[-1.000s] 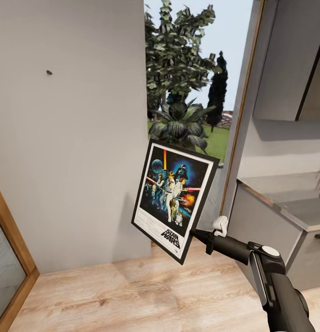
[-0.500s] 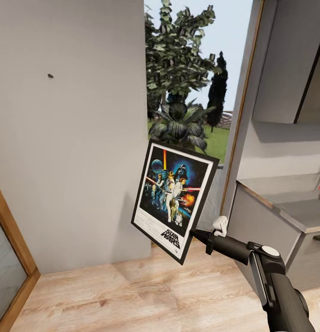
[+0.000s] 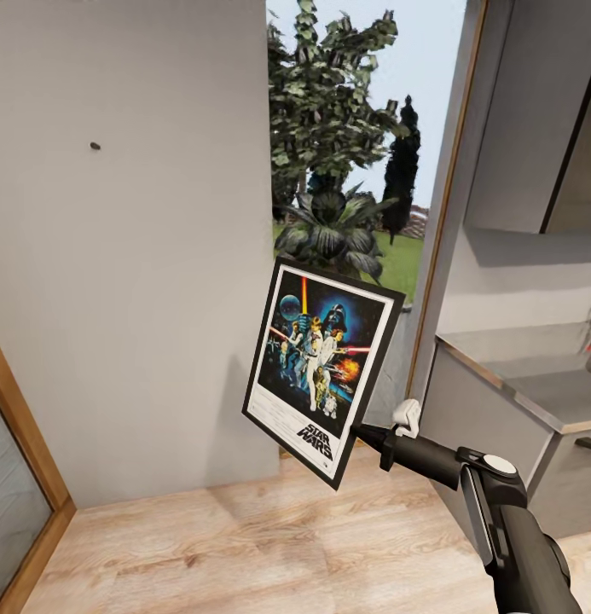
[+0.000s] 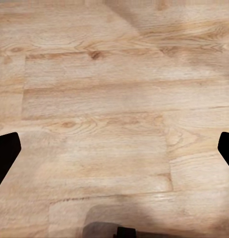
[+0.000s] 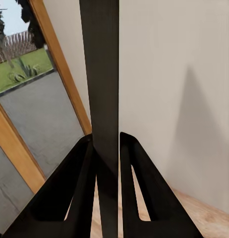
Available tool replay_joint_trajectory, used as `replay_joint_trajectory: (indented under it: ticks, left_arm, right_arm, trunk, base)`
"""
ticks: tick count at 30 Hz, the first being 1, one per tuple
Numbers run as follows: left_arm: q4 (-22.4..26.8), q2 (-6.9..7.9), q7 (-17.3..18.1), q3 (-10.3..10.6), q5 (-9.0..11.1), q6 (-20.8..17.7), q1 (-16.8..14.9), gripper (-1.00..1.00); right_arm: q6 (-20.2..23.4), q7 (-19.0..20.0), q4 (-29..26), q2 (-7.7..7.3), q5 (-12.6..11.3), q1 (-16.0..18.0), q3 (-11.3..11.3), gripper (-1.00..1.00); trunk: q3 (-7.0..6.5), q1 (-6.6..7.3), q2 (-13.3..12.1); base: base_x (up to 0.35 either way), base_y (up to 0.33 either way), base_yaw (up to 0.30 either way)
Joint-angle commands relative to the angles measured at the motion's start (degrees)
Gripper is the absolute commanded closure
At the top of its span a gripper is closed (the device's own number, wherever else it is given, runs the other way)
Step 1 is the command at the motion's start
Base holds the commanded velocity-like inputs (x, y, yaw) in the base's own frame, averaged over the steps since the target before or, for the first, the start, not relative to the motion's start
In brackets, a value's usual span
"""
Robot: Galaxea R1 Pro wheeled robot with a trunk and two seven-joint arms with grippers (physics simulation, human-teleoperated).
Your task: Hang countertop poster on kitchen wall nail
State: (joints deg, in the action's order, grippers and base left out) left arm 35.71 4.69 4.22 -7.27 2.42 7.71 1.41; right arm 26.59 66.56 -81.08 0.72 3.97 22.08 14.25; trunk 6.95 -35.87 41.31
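Poster (image 3: pixel 322 368) already off the bench (image 3: pixel 534 375), pinched edge-on in the right gripper (image 3: pixel 356 431); left gripper (image 4: pixel 114 148) spread; hanging on the wall nail (image 3: pixel 95 146) remains.

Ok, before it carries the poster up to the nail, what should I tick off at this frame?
1. Right gripper jaws clamped on the poster edge: ok.
2. Wall nail in sight on the grey wall: ok.
3. Poster level with the nail: not ok, it hangs well below and to the right of it.
4. Poster upright: not ok, tilted.
5. Hanging hook on the poster's back: cannot tell.
6. Left gripper free, over the wooden floor: ok.
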Motion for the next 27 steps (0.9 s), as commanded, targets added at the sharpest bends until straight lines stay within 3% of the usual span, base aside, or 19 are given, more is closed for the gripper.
replay_joint_trajectory:
  ticks: [1,27]
  left_arm:
    - [0.1,-0.02,0.4,-0.2,0.3,0.0,0.0,-1.00]
    - [0.1,-0.03,0.4,-0.2,0.2,0.0,0.0,-1.00]
  right_arm:
    - [0.5,0.5,-0.1,0.08,0.3,0.1,0.2,1.00]
    - [0.5,0.4,-0.1,0.08,0.4,0.1,0.1,1.00]
  trunk:
    - [-0.10,0.21,-0.3]
    - [-4.77,5.92,-10.8]
  base:
    - [0.000,0.000,0.000]
    - [0.000,0.000,0.000]
